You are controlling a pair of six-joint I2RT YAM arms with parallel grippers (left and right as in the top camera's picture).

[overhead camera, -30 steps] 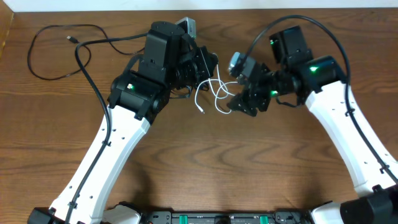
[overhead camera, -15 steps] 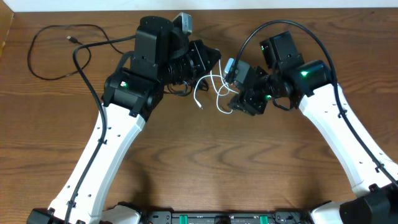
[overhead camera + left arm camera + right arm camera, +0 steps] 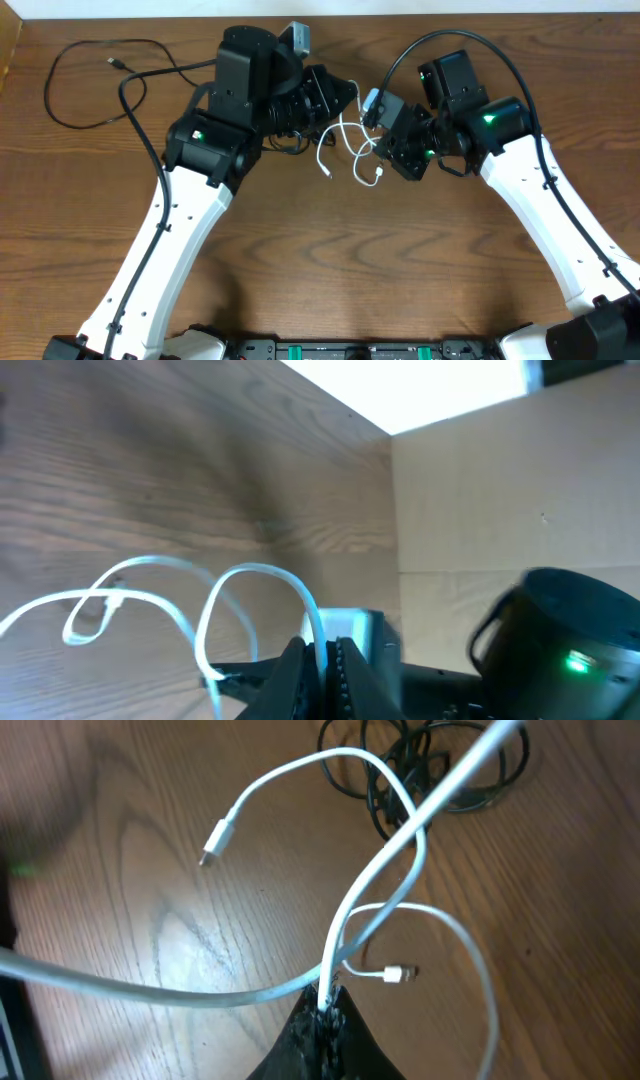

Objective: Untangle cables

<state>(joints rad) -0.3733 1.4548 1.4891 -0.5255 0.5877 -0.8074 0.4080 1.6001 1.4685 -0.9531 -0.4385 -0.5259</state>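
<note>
A white cable [image 3: 346, 140] hangs in loops between my two grippers over the wooden table. My left gripper [image 3: 350, 93] is shut on one strand of it [image 3: 322, 645], and more white loops [image 3: 150, 595] hang below it. My right gripper [image 3: 388, 150] is shut on another strand [image 3: 328, 998]. The white cable's two plugs [image 3: 213, 848] [image 3: 398, 974] hang free. A coiled black cable [image 3: 440, 770] lies on the table past the right gripper, partly under the left arm [image 3: 288, 148]. Another black cable [image 3: 113, 62] lies spread out at the far left.
The table's back edge meets a white wall at the top [image 3: 400, 8]. A cardboard panel [image 3: 500, 510] stands beyond the left gripper. Thick black arm cables arch over the right arm [image 3: 520, 60] and run along the left arm [image 3: 150, 140].
My right gripper has shut on the white cable; it was open before. My left gripper turned slightly, and the white loops and plugs swung a little.
</note>
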